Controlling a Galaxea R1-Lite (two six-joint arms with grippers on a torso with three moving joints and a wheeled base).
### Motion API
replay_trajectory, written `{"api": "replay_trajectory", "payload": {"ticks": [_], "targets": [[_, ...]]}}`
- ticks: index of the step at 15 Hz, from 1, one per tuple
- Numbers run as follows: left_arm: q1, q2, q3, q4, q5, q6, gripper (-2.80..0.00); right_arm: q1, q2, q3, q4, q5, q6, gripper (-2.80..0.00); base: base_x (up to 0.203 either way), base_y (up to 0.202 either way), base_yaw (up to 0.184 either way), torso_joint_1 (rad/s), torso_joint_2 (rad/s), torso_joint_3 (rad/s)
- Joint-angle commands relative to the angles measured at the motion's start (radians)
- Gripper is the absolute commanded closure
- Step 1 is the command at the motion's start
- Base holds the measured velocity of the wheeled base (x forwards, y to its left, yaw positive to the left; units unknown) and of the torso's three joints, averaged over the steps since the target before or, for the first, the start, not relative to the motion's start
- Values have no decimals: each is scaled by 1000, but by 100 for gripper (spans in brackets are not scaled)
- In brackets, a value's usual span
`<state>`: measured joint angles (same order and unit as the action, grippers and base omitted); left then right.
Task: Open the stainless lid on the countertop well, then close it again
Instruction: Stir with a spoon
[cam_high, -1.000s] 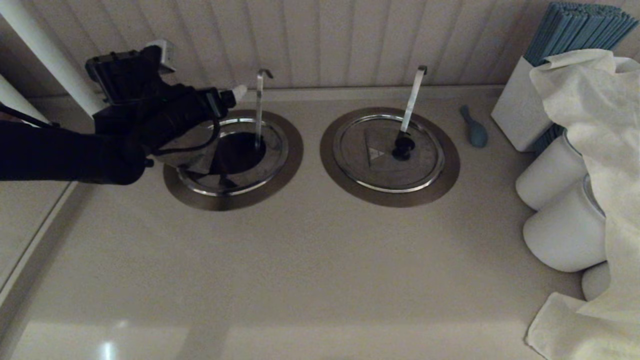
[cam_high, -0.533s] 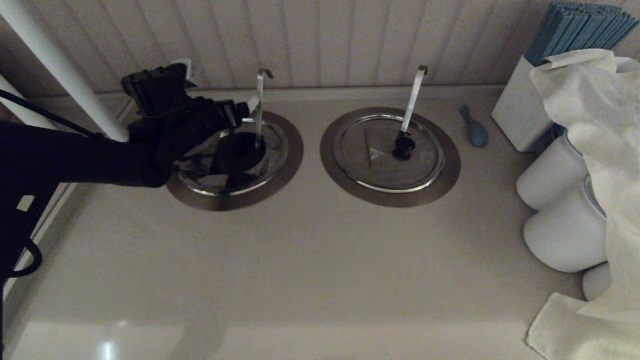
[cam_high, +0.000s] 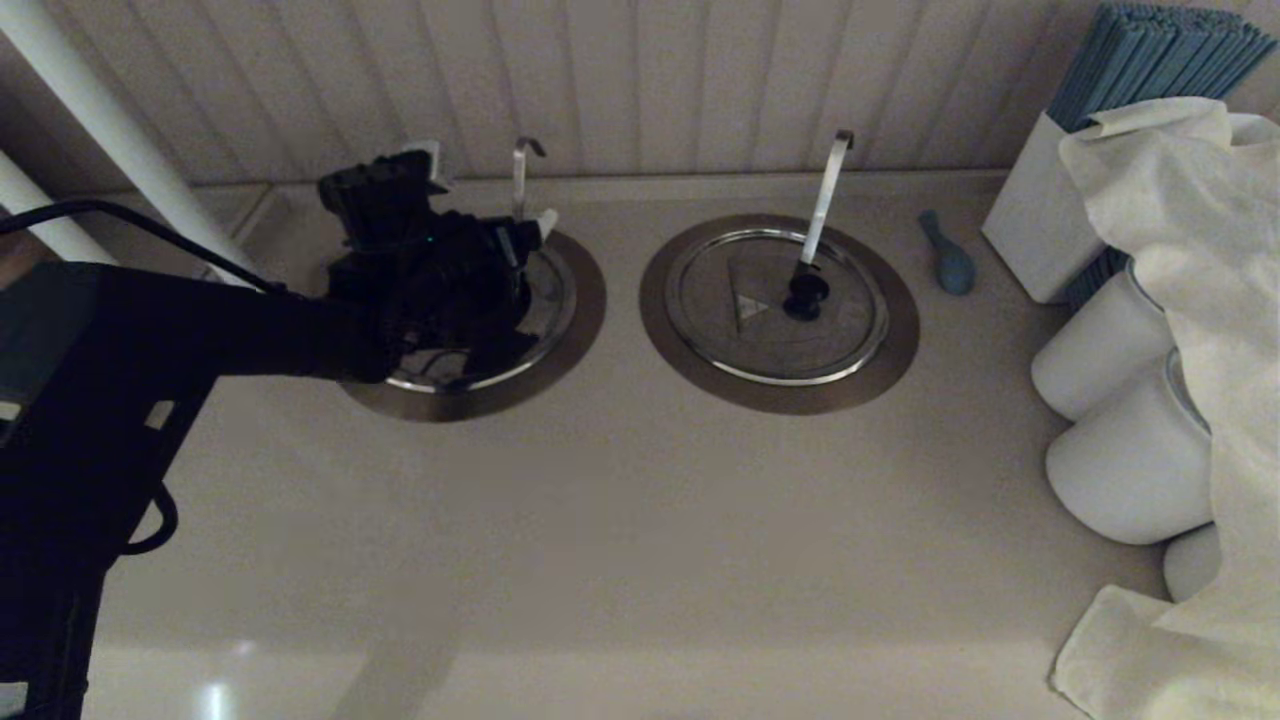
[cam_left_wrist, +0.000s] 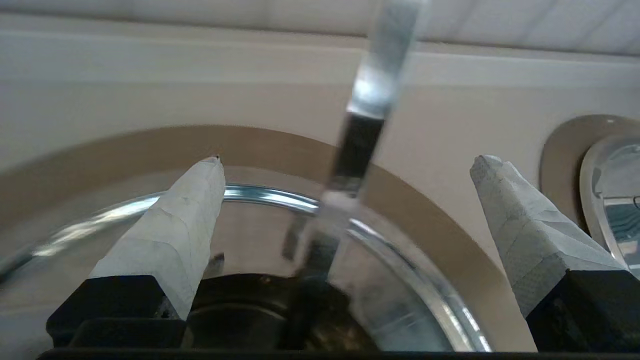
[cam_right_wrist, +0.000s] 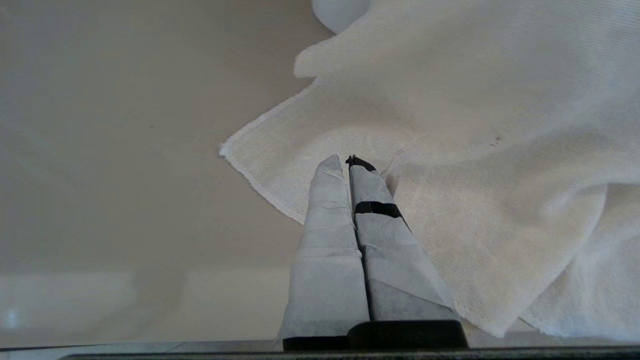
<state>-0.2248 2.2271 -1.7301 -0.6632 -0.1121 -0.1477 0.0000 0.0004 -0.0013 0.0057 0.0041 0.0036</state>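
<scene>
The stainless lid sits in the left countertop well, ringed by its brown-grey flange. Its thin hook-tipped handle rises behind my left gripper, which hovers low over the lid and hides most of it. In the left wrist view the left gripper is open, its fingers wide apart with the handle between them and untouched. The shiny rim and a flat steel patch show beyond a dark round shape, seemingly the knob. My right gripper is shut and empty above a white cloth.
The twin lid with the broad pale handle lies to the right. Further right are a blue object, a white box of blue sticks, white jars and the draped cloth. A white pipe stands at the back left.
My left arm has moved right and down, over the left well. The lid's dark knob seen a second ago is now mostly hidden under the gripper.
</scene>
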Motion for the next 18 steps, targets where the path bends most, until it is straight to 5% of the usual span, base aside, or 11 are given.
{"api": "replay_trajectory", "payload": {"ticks": [1,18], "targets": [[-5,46,-29,-4,9,-1,-280,0,0,1,0,1,-1,0,0,0,0,0,0,0],[-13,144,-157,-10,89,-1,-280,0,0,1,0,1,-1,0,0,0,0,0,0,0]]}}
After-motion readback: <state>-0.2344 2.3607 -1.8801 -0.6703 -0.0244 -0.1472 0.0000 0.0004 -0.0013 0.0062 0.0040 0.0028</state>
